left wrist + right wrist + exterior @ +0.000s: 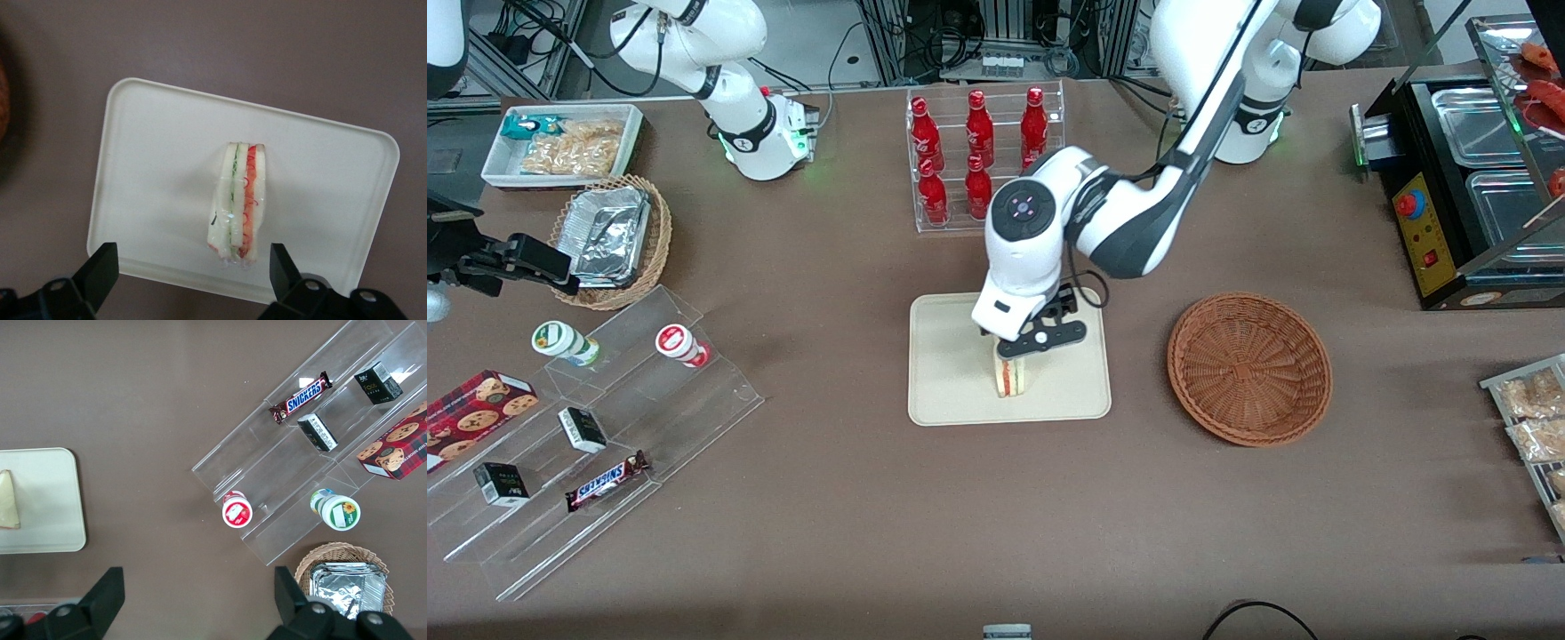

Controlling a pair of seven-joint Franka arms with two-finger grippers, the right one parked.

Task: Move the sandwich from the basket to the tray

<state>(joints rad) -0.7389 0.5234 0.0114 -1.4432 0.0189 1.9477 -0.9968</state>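
The sandwich (1011, 378) stands on its edge on the cream tray (951, 373), its red and green filling stripes facing up in the left wrist view (240, 203). My left gripper (1033, 341) hovers well above it, open, its black fingers (100, 270) spread wider than the sandwich and touching nothing. The reddish-brown wicker basket (1249, 367) sits empty beside the tray, toward the working arm's end of the table. The parked arm's wrist view catches the tray's corner (47, 500) with the sandwich (8, 500) on it.
A clear rack of red bottles (980, 156) stands farther from the front camera than the tray. Toward the parked arm's end are a tan basket of foil containers (612, 240), a stepped acrylic shelf of snacks (587, 444) and a white bin (565, 142). A black appliance (1467, 178) stands at the working arm's end.
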